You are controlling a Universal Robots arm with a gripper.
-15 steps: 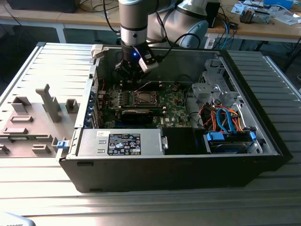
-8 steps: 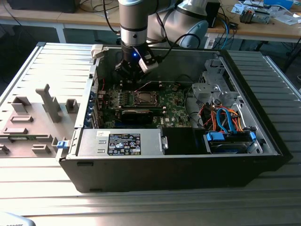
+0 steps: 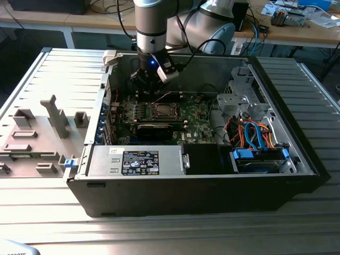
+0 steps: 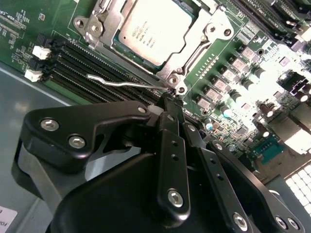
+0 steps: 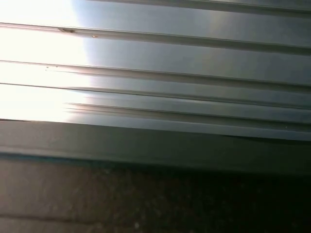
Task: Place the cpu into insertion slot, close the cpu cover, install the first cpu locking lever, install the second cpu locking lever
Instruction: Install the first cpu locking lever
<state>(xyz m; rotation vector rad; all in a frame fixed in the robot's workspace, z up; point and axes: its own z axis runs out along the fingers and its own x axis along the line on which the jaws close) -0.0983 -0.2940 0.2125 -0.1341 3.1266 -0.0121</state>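
The cpu (image 4: 150, 29) lies flat in its socket on the green motherboard, silver top up; in the exterior view it is the grey square (image 3: 162, 110) inside the open computer case. The cpu cover (image 4: 206, 36) is down around it as a silver frame. A thin silver locking lever (image 4: 121, 82) runs along one side of the socket, over the memory slots. My gripper (image 4: 168, 99) stands with its black fingers together, tips at the lever's hinge end by the socket's corner. I cannot tell whether they touch the lever. In the exterior view the gripper (image 3: 151, 87) hangs just behind the socket.
Black memory slots (image 4: 73, 63) border the socket. A power supply (image 3: 135, 162) fills the case's front, and a drive cage with blue and orange cables (image 3: 255, 138) sits at the exterior view's right. A grey fixture (image 3: 37, 133) stands outside on the ribbed table (image 5: 194, 73).
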